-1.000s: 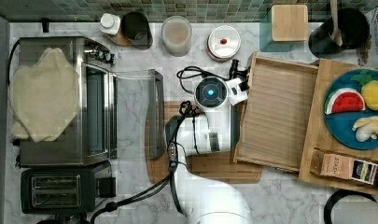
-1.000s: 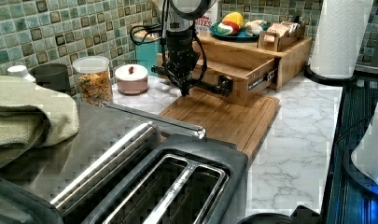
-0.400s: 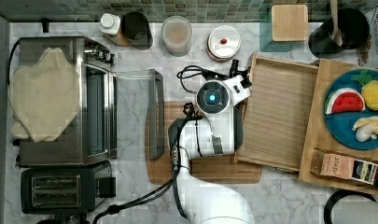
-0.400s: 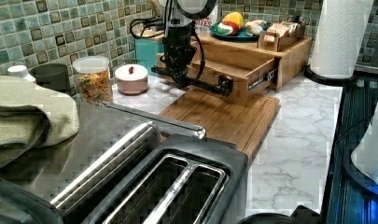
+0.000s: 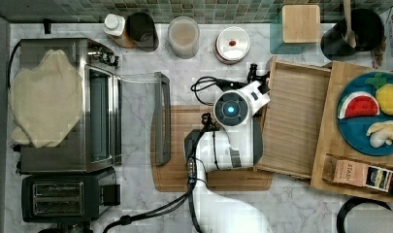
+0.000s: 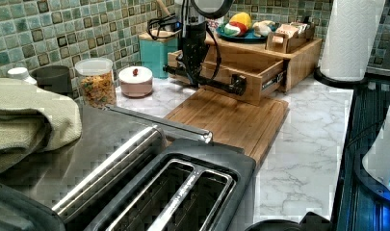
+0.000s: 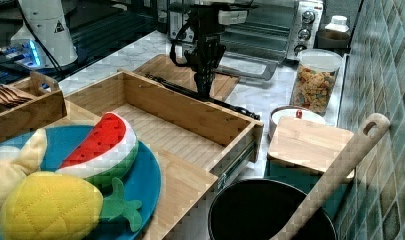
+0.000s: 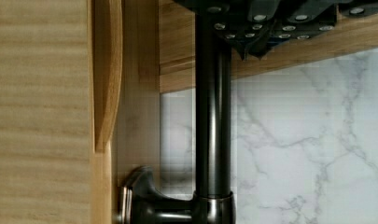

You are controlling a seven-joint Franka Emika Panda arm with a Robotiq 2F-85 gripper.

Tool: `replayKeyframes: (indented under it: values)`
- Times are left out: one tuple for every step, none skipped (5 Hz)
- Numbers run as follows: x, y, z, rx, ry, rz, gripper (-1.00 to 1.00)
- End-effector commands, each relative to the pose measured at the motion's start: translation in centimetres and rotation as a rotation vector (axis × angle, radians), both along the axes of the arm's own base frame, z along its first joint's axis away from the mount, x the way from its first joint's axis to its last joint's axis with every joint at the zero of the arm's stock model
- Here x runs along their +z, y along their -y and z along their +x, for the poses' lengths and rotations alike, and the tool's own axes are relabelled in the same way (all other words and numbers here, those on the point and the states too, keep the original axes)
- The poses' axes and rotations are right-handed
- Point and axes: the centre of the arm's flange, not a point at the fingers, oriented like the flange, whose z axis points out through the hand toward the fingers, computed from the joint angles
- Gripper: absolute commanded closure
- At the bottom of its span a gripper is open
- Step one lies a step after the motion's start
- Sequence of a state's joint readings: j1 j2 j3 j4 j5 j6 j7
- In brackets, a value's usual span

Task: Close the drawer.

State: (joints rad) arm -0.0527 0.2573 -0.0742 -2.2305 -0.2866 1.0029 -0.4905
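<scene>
One white marble surface (image 5: 136,204) carries everything here, backed by a green tiled wall. On the top view's left stand one steel toaster oven (image 5: 82,104) with its door hanging open and one folded cloth (image 5: 43,104) on its roof, and below it one black two-slot toaster (image 5: 58,196). One white Franka arm (image 5: 223,145) reaches up from the top view's bottom edge over one flat cutting board (image 5: 177,170). On the top view's right, one wooden cabinet top (image 5: 330,160) bears one blue plate (image 5: 352,131) with three toy fruits, a watermelon slice (image 5: 356,106), a pineapple (image 5: 389,97) and a pale banana (image 5: 383,132), plus one tea box (image 5: 361,174). The drawer (image 5: 293,119) stands pulled out from that cabinet toward the arm, its lined floor bare, its front face carrying one dark bar handle (image 8: 213,116) on two end posts. The gripper (image 6: 192,72) hangs at that handle near its middle, and its jaws are closed just outside the bar, as the wrist view shows. Along the wall sit one teal box with a wooden lid (image 5: 296,26), one black pot (image 5: 352,31) holding one wooden spoon (image 7: 335,175), one cereal jar (image 6: 96,82), one small lidded bowl (image 6: 135,81), one dark cup (image 5: 141,30) and one white-capped bottle (image 5: 114,24).
</scene>
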Motion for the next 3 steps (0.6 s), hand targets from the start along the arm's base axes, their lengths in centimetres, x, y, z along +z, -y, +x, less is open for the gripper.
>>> replayKeyframes:
  values:
    - [5.8, 22.6, -6.3, -0.213, 0.032, -0.052, 1.00]
    - [5.8, 27.4, -7.9, -0.219, 0.011, -0.047, 1.00]
    - [5.4, 31.1, -8.7, -0.225, -0.023, -0.077, 1.00]
